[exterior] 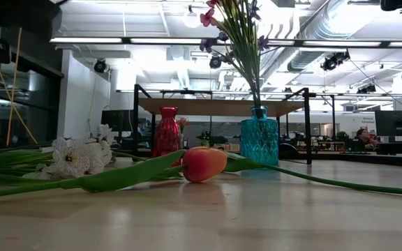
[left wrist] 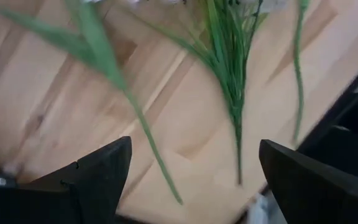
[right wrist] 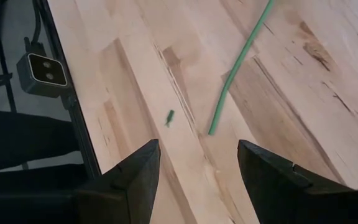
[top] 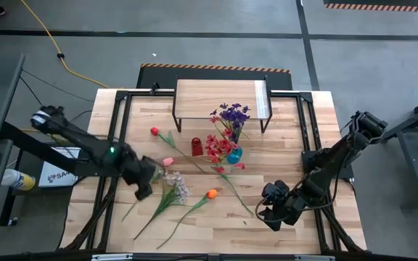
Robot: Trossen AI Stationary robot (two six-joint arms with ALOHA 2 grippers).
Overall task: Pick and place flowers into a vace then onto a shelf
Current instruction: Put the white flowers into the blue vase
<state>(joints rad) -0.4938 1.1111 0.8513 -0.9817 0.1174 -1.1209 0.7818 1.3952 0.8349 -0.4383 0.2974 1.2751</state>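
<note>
A blue vase (top: 235, 154) holding purple and red sprays stands mid-table, in front of the shelf (top: 220, 98). Beside it stands a red vase (top: 197, 146). Loose flowers lie flat on the table: a red tulip (top: 154, 131), a pink tulip (top: 167, 161), a white spray (top: 175, 185) and an orange tulip (top: 211, 193). My left gripper (left wrist: 194, 180) is open and points steeply down over the white spray's green stems (left wrist: 229, 93), clear of them. My right gripper (right wrist: 197, 171) is open above the bare table, near the free end of a long green stem (right wrist: 213, 129).
The shelf's black legs (top: 176, 116) stand at the back of the table. A black frame rail (right wrist: 73, 106) runs along the table's edge beside my right gripper. Bare wood lies between the orange tulip (exterior: 203, 164) and the near edge.
</note>
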